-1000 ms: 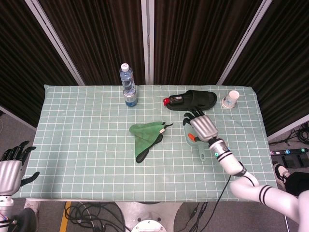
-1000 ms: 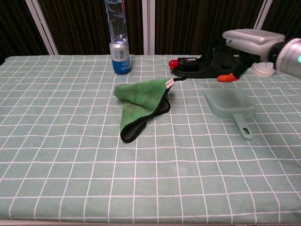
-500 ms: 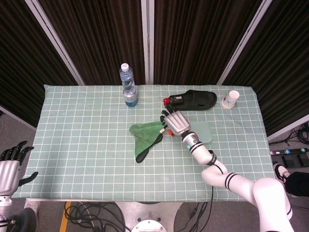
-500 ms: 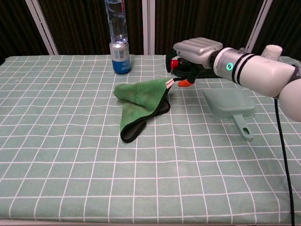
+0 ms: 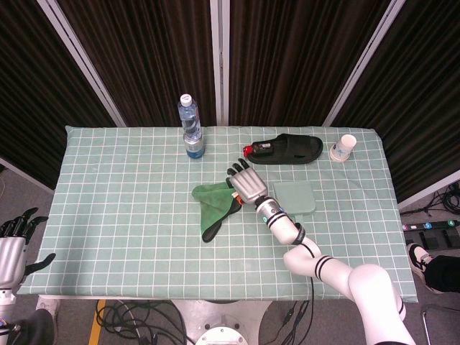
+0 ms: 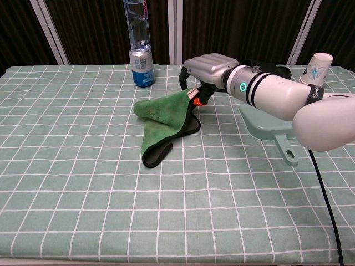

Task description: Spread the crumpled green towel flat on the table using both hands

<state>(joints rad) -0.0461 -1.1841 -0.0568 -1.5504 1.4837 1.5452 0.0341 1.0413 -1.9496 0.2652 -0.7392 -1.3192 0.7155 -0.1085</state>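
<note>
The crumpled green towel [image 5: 213, 203] lies folded at mid-table, its dark underside showing along the lower edge; in the chest view the towel [image 6: 163, 119] points toward me. My right hand [image 5: 245, 184] is palm down at the towel's upper right corner, fingers closing on it. In the chest view that right hand [image 6: 206, 71] has its orange-tipped thumb just at the corner's white tag. My left hand [image 5: 14, 244] hangs off the table's near left corner, fingers apart and empty; the chest view does not show it.
A water bottle [image 5: 190, 128] stands at the back, left of centre. A black sandal [image 5: 287, 149] and a paper cup [image 5: 347, 146] lie at the back right. A pale green dustpan [image 6: 277, 133] sits right of the towel, under my right forearm.
My right hand has swept left from over the dustpan to the towel's upper right corner. The left hand has stayed still at the table's corner. The towel has not moved.
</note>
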